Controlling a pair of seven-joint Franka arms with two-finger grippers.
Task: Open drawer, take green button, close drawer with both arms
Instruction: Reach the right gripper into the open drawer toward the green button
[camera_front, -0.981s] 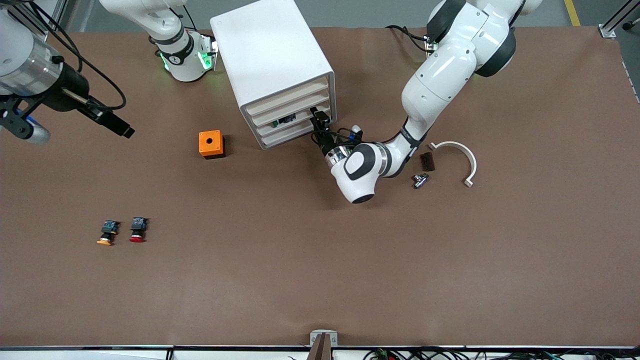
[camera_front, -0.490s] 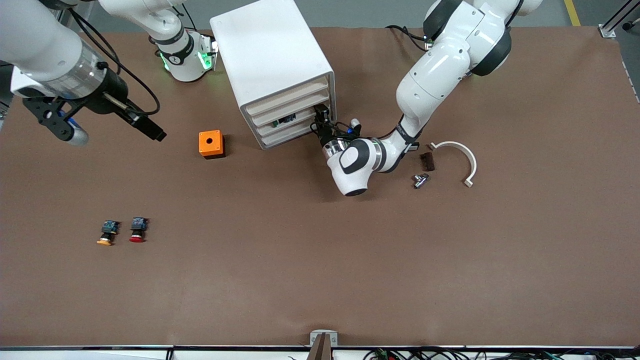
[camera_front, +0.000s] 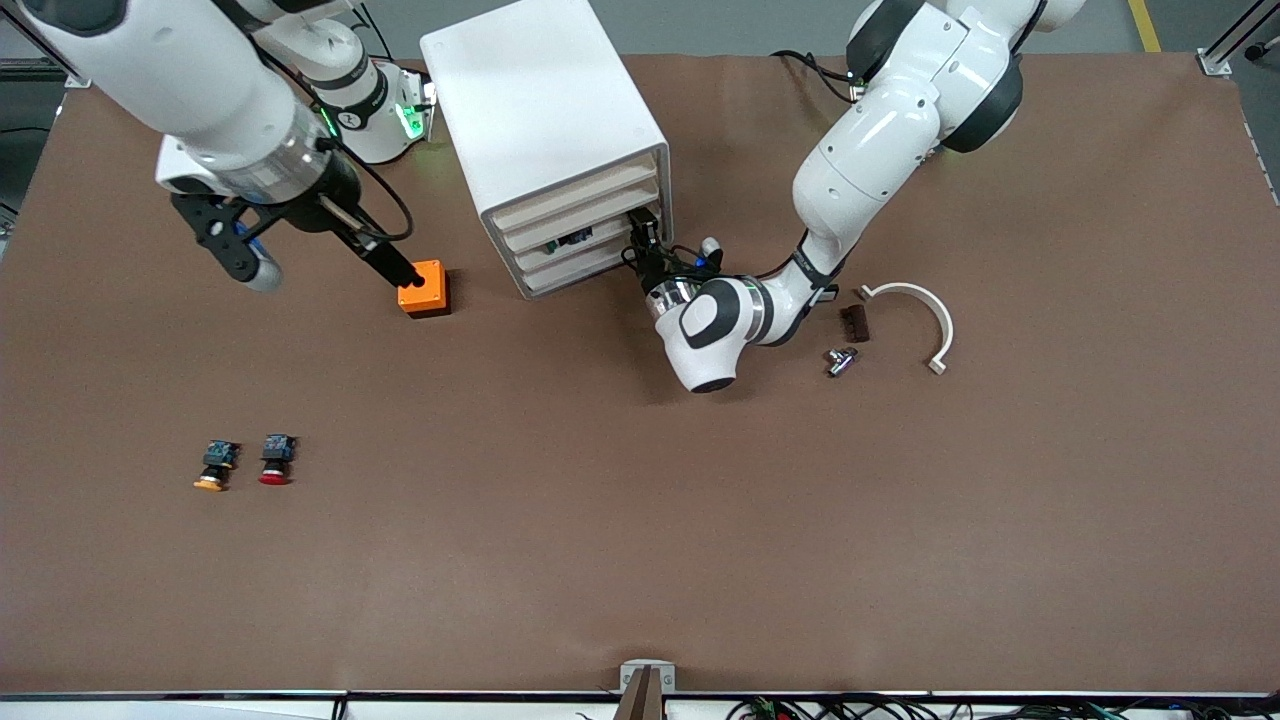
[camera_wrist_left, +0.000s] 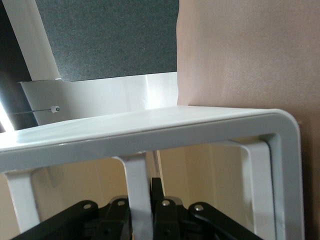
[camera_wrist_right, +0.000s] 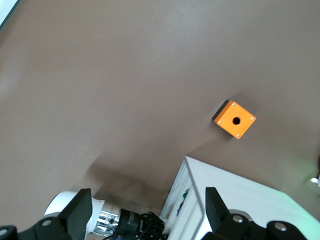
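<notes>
Front view first: the left gripper (camera_front: 641, 238) is seen pressed up at the front of the big white box-shaped cabinet (camera_front: 545, 110), level with the third shallow white plastic tray drawer (camera_front: 585, 238), at the corner toward the left arm's end of the tabletop (camera_front: 640, 520). Its jaws look closed on the drawer's edge; in the left wrist view the cabinet's white frame and the white drawer edges are shown, one of them between the black fingers. The drawer is judged barely open at most, so the opening step is taken to be in hand.

The right gripper (camera_front: 255, 265) is held up in the air over the tabletop just beside the small orange box with a hole (camera_front: 423, 288), and in the right wrist view its jaws are seen spread wide with nothing between them.

A green-capped push button can be seen in a tray drawer at the cabinet's front.

Next, a straight pull out along the drawer's run is called for, far enough for the right gripper to be brought over the tray.
</notes>
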